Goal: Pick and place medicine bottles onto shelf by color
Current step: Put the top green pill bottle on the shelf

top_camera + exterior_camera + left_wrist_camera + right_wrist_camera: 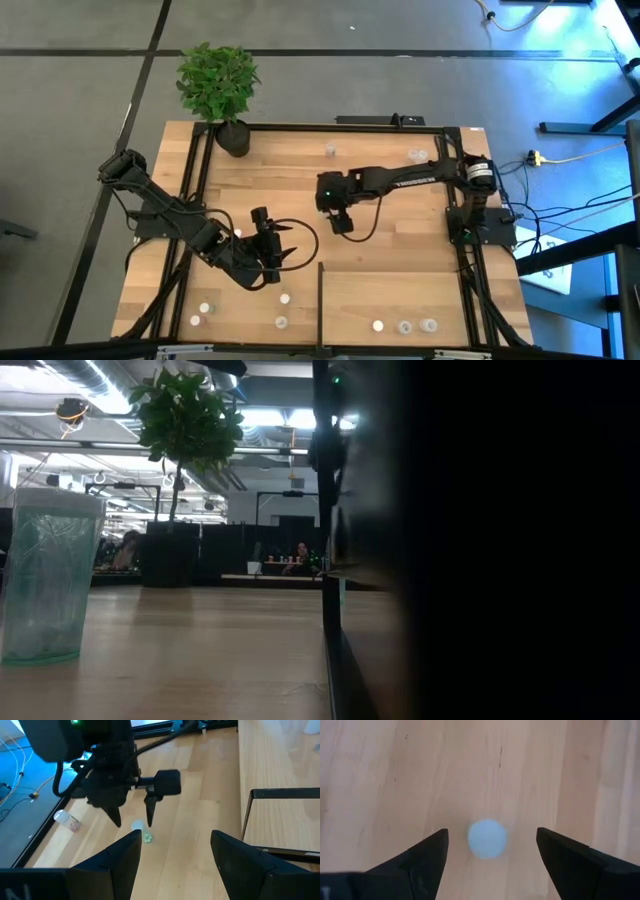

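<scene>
My right gripper (490, 851): fingers apart, directly over a white-capped bottle (487, 838) at table centre | my left gripper (283, 243): fingers apart, at its 8 o'clock | shelf (400, 300): at 5 o'clock.

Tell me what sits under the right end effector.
A white-capped medicine bottle stands on the wooden tabletop, directly below the open right end effector, between its fingers, untouched. From overhead the end effector covers the bottle almost completely.
</scene>
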`<action>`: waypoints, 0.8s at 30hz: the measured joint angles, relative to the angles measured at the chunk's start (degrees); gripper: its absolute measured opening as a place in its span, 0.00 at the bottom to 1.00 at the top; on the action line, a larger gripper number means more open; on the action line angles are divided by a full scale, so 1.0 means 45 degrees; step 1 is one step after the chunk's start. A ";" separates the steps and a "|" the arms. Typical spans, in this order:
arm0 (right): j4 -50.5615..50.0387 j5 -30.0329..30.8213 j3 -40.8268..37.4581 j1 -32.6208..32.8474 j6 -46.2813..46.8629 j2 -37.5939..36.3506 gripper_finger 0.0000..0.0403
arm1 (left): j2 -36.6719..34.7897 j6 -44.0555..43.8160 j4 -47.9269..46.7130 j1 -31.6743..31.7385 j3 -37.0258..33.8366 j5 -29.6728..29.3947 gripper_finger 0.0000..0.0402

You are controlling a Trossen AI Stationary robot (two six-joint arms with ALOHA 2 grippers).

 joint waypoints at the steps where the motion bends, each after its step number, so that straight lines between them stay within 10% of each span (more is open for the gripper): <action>1: 0.0054 -0.0059 0.0000 -0.0029 -0.0073 0.0112 0.75 | 0.0000 -0.0001 0.0002 0.0000 0.0000 0.0000 0.58; 10: 0.0243 -0.0510 0.0000 -0.0282 -0.0082 0.0563 0.73 | 0.0000 0.0001 0.0014 0.0000 0.0000 0.0000 0.58; 24: 0.0386 -0.1428 0.0000 -0.0277 0.0012 0.0577 0.37 | 0.0000 0.0002 0.0019 0.0000 0.0000 0.0000 0.58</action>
